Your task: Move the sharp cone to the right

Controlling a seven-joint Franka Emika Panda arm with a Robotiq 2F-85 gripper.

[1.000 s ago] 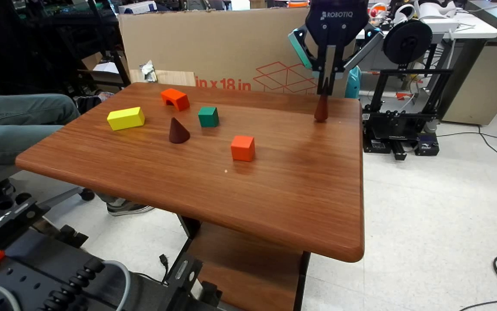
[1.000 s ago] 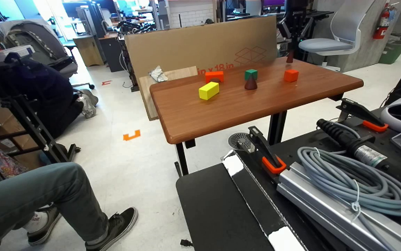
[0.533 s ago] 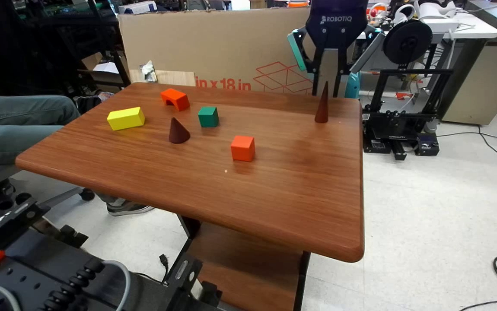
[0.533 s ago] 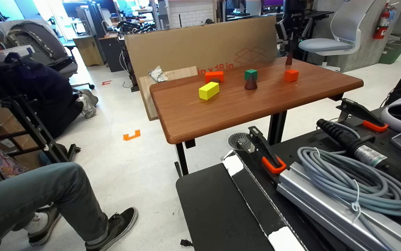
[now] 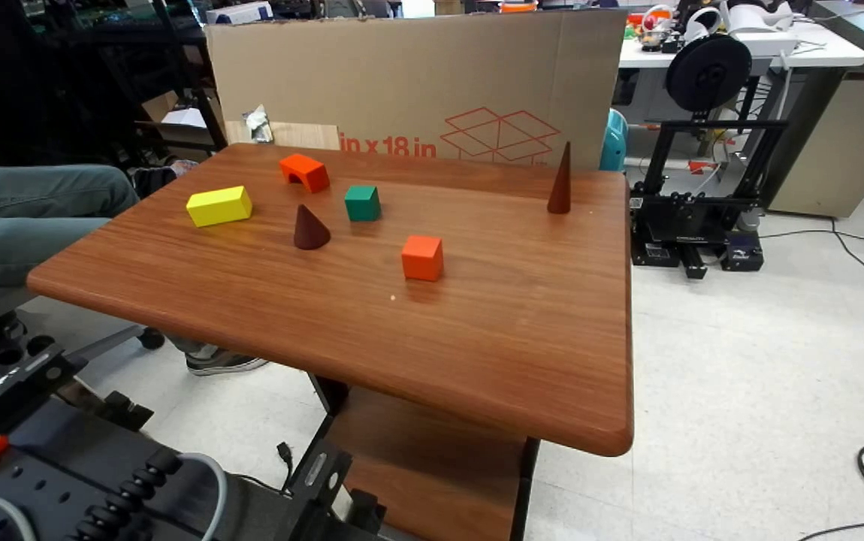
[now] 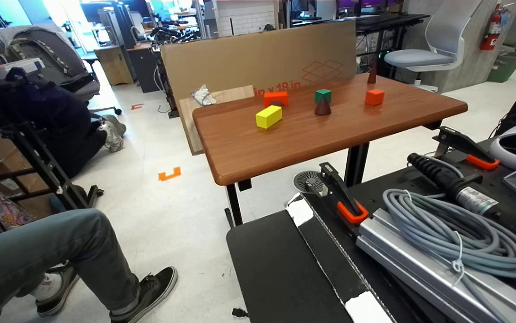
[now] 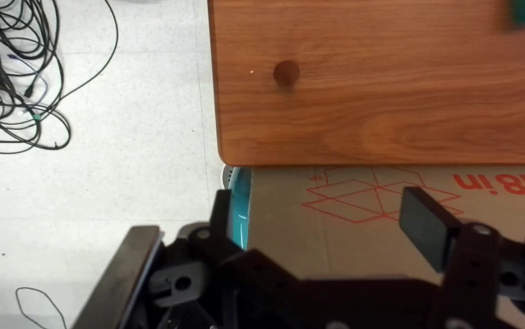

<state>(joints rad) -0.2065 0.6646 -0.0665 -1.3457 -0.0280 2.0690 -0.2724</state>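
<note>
Behind your jaws you see cardboard [image 7: 285,228], with the table [image 7: 381,109] past them. Pale floor [image 7: 134,173] shows to one side.

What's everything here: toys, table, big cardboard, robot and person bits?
Table: 1, brown, every view
Sharp cone: 1, red-brown, near a table corner
Short cone: 1, maroon, on the table
Small block: 1, green, on the table
Cube: 1, orange, on the table
Arch: 1, orange, on the table
Long block: 1, yellow, near the arch
Big cardboard: 1, brown, behind the table
Gripper: 1, dark, open, in wrist view
Legs: 2, greyish, beside the table
</note>
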